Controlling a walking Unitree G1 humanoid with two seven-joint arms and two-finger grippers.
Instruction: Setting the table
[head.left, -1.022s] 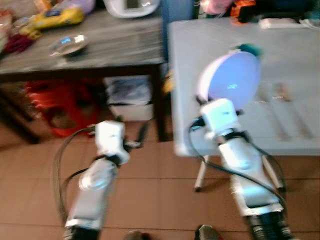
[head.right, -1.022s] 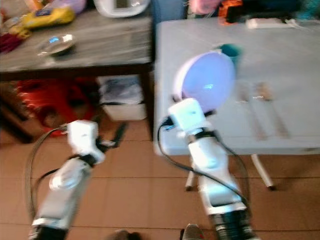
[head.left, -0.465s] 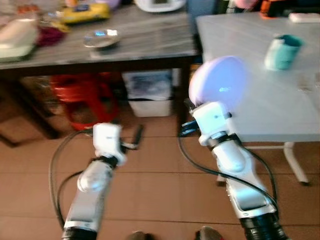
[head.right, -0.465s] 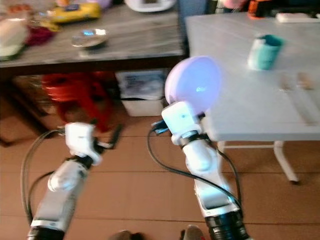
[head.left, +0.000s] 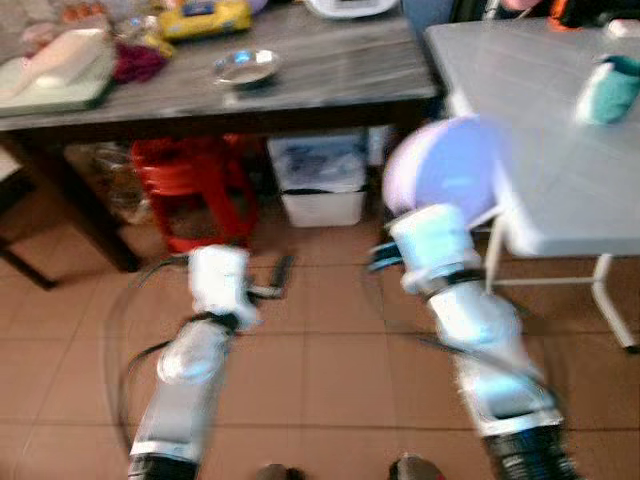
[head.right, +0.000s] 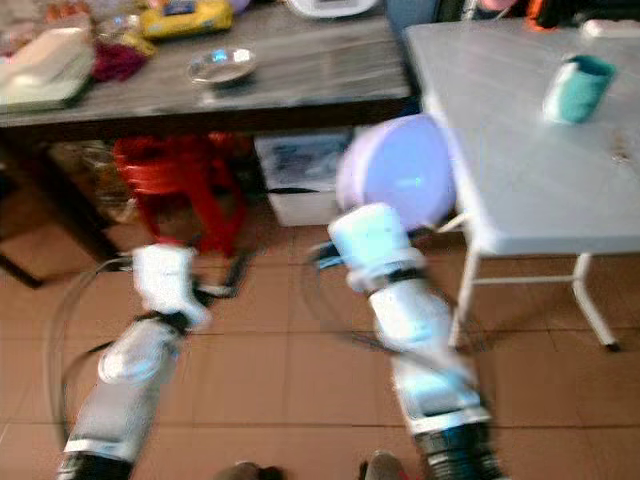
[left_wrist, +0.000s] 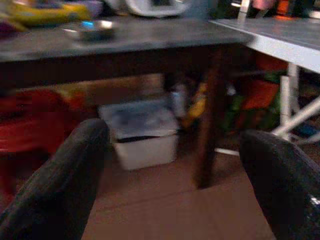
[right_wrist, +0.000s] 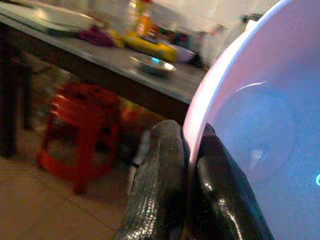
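- The right gripper (right_wrist: 187, 200) has its fingers (right_wrist: 160, 190) clenched on the rim of a pale lilac bowl (head.left: 445, 170), held upright on edge just beside the near corner of the white counter (head.left: 530, 150), over the tiled floor (head.left: 320, 360).
- A teal cup (head.left: 608, 90) stands on the white counter.
- The left gripper (left_wrist: 175, 175) hangs low, well apart from the white counter, with its fingers (left_wrist: 60, 185) released and spread wide.
- A small metal dish (head.left: 245, 67) sits on the dark counter (head.left: 330, 85) beside the white counter, with a red stool (head.left: 190, 190) beneath.

Two silver arms are seen, each capped by a boxy white wrist housing and trailed by looping black cables. The left gripper (left_wrist: 175, 165) and right gripper (right_wrist: 187, 150) are formed of long, textured black fingers (right_wrist: 160, 190).
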